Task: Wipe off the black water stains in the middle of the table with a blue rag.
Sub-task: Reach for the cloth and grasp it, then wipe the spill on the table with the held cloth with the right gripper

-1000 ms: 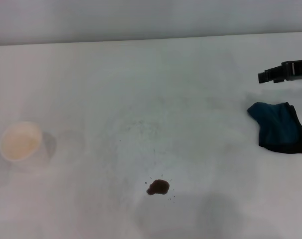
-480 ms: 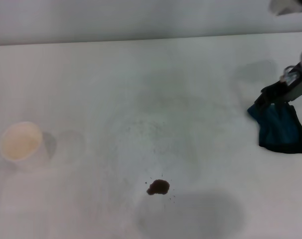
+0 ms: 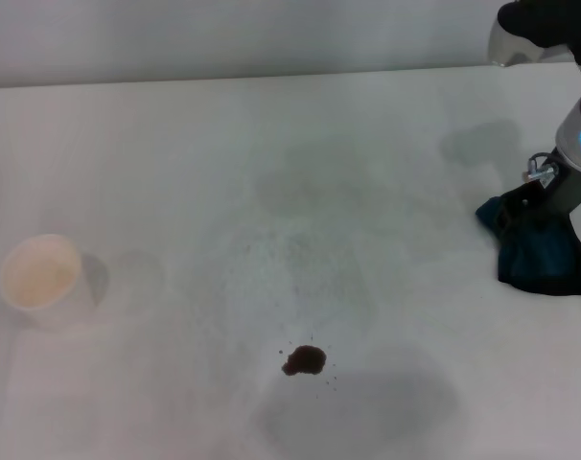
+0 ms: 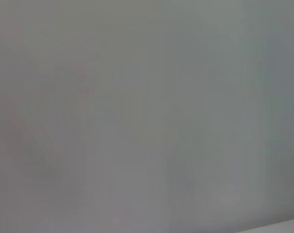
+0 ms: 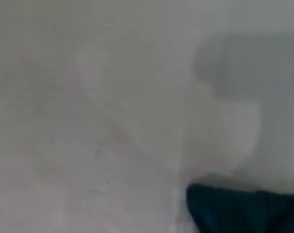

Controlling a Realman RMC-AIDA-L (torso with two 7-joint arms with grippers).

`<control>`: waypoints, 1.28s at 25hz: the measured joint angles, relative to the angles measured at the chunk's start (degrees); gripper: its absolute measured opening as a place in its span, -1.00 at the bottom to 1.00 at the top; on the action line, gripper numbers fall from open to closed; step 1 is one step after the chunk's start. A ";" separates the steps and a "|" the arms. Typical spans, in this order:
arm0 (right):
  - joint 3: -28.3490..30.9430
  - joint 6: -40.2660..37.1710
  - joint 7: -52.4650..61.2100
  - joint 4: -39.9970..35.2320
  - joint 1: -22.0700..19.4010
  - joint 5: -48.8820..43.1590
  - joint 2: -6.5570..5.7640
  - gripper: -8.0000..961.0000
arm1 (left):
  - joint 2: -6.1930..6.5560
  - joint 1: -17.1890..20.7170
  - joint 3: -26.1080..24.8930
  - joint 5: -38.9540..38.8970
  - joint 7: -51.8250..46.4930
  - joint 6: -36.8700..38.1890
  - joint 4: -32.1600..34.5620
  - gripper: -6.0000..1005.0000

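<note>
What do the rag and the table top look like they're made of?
The blue rag: soft cloth, judging by wrinkled folds and a dark hem; the right claw is on it. The table: hard, matte white surface, probably laminate; the stain sits on top as a blotch.

no readable text, labels, numbers or signs anywhere

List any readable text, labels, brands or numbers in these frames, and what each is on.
None: no words, brands or numbers show anywhere.
The cup, blue rag, table and black water stains are unmarked.
The right gripper at the rag carries only a glowing blue ring on its arm, not text.
</note>
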 joint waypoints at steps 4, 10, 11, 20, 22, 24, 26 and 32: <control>0.15 -1.09 0.32 2.24 0.40 -2.81 -0.04 0.02 | 0.00 -0.19 0.00 0.00 0.00 0.00 -0.02 0.66; -0.02 -3.02 0.32 5.42 0.92 -4.24 0.01 0.00 | 0.00 -0.34 0.00 0.01 0.00 0.00 -0.02 0.66; -0.03 -3.28 0.29 6.02 1.07 -4.32 -0.01 -0.01 | 0.00 -0.38 0.00 0.01 0.00 0.00 -0.02 0.66; -0.92 -4.68 -0.03 7.66 1.52 -4.41 0.10 -0.22 | -0.09 -1.04 0.00 0.01 0.00 -0.95 0.02 0.66; -0.94 -4.70 -0.35 7.90 1.55 -4.42 0.12 -0.31 | -0.09 -1.15 0.00 0.01 0.00 -1.19 0.03 0.66; -0.95 -4.69 -0.60 8.04 1.59 -4.39 0.15 -0.43 | -0.09 -1.25 0.00 0.01 0.00 -1.24 0.03 0.66; -0.97 -4.50 -0.87 8.07 1.59 -3.99 0.21 -0.61 | -0.09 -1.39 0.00 0.01 0.00 -1.28 0.03 0.66; -5.29 -4.01 -1.37 6.11 1.25 1.96 0.53 -0.79 | -0.09 -1.98 0.00 -0.24 0.60 -1.45 -0.02 0.66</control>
